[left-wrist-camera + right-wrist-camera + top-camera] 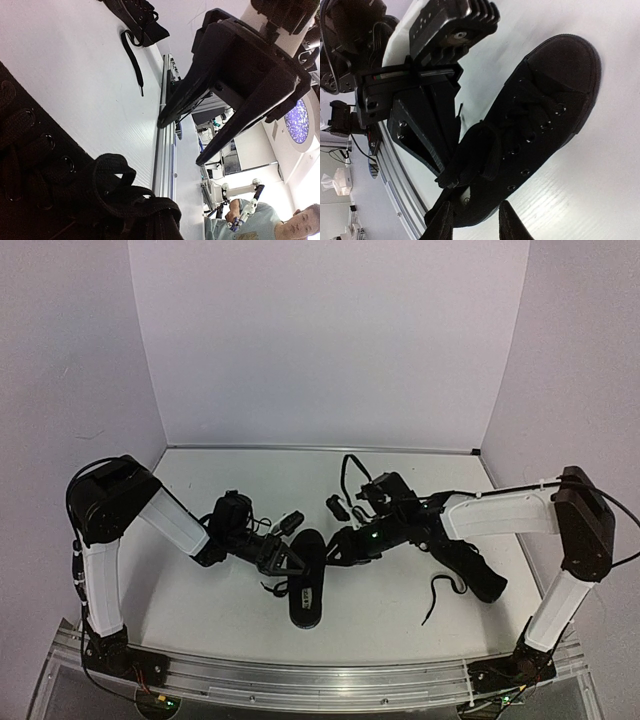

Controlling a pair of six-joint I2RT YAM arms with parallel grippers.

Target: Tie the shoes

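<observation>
View from above: my two arms bend inward over a white table. A black shoe lies at the centre, its pale insole label facing up. My left gripper, fingers closed on a loop of lace, sits at its left side. My right gripper meets its far right edge, the jaws too dark to read. A second black shoe lies beneath my right forearm, its loose lace trailing toward the near edge.
</observation>
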